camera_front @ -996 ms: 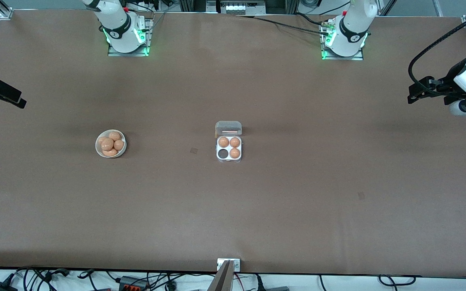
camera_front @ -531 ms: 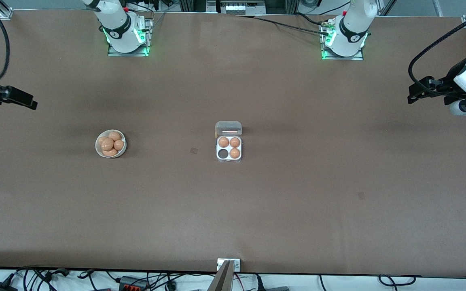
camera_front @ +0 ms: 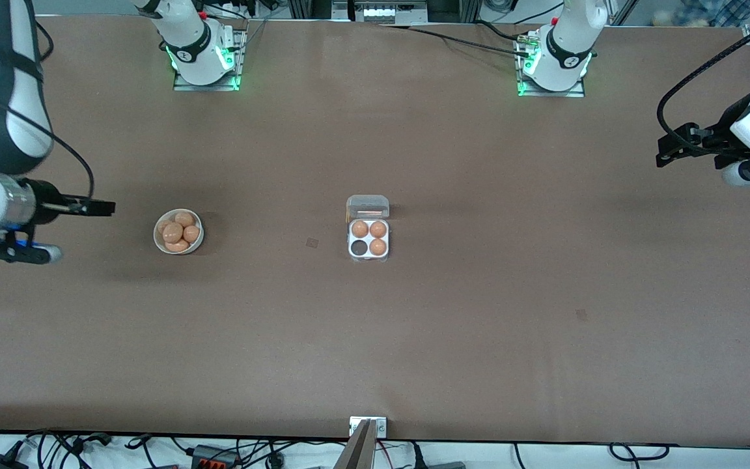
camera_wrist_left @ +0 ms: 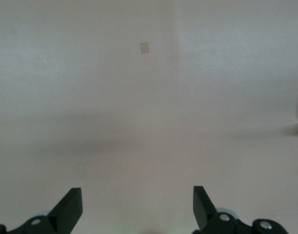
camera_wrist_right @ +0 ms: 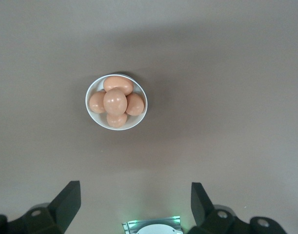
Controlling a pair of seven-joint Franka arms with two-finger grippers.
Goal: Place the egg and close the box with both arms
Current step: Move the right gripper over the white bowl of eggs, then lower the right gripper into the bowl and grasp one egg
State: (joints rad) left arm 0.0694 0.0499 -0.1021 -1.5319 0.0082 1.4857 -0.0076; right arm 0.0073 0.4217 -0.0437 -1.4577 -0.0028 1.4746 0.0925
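Brown bench: the bowl lies at nine o'clock from the box. Right gripper nears the bowl, jaws wide; left gripper waits, jaws wide. Next: grasp an egg.

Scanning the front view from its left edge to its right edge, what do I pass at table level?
Right gripper, open → white bowl of eggs → open box with three eggs and one empty cell → left gripper, open.
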